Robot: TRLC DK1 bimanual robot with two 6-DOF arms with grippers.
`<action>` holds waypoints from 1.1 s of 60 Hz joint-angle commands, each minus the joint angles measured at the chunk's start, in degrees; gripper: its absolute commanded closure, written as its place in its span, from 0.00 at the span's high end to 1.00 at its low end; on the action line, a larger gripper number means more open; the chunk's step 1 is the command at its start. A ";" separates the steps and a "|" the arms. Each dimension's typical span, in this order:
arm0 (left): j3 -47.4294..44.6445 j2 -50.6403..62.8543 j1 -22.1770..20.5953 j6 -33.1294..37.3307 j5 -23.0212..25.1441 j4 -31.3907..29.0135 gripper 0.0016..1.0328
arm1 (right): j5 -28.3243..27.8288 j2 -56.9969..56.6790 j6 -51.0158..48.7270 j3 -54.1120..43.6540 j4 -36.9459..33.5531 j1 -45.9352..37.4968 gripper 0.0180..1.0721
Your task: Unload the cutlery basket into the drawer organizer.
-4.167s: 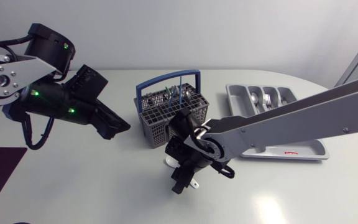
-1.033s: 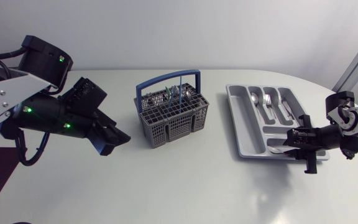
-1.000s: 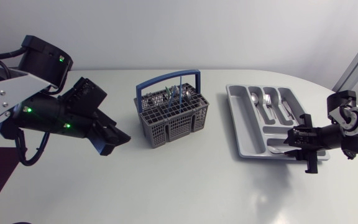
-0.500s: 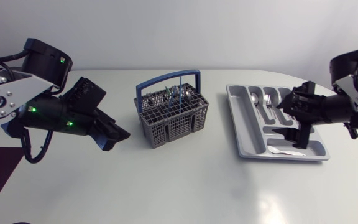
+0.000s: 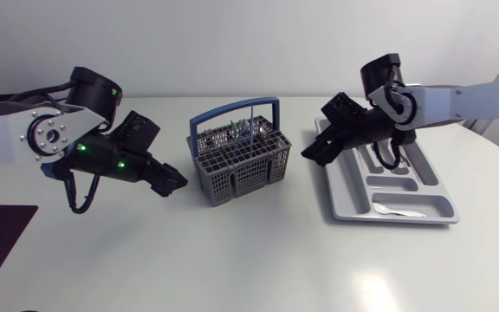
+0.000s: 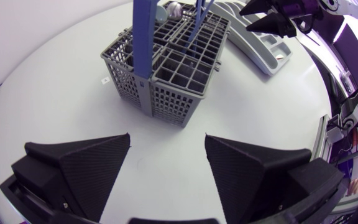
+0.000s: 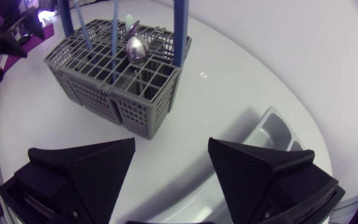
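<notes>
white table (image 5: 232, 260) under both arms, much as before. half a second ago the right gripper (image 5: 314, 154) hung over the far side of the drawer organizer (image 5: 423, 186); now it has swung across to the organizer's edge nearest the cutlery basket (image 5: 239, 149), tips aimed at the basket. the left gripper (image 5: 170, 180) has moved only a little and sits just beside the basket's other side. four seconds back the right gripper was in front of the basket with a white piece; a white-handled piece (image 5: 394, 209) now lies in the organizer's front crosswise compartment.

count: one basket, one organizer, two grippers. other cutlery in the organizer is mostly hidden behind the right arm.

the basket is grey mesh with a blue handle (image 5: 232, 109) arching over it. it stands upright near the table's middle, apart from the organizer. the right wrist view shows one metal spoon (image 7: 135, 46) bowl-up among thin blue stems.

the left gripper's (image 6: 166, 140) fingers are spread wide with nothing between them, and the right gripper (image 7: 171, 144) is likewise wide and empty.
</notes>
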 commanded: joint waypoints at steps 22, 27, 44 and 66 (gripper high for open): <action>6.86 10.38 0.52 -4.19 0.70 4.24 0.94 | -2.56 13.38 18.11 11.62 4.53 0.86 0.27; 7.39 10.82 0.70 -4.28 0.70 4.67 0.94 | -3.97 12.94 18.20 10.83 4.00 1.82 0.27; 9.06 12.22 2.37 -4.02 2.19 5.64 0.94 | -6.60 5.91 17.32 3.01 4.09 5.86 0.27; 9.24 14.42 8.61 -1.38 5.88 5.73 0.94 | -2.21 -2.44 18.20 -8.07 6.81 12.02 0.27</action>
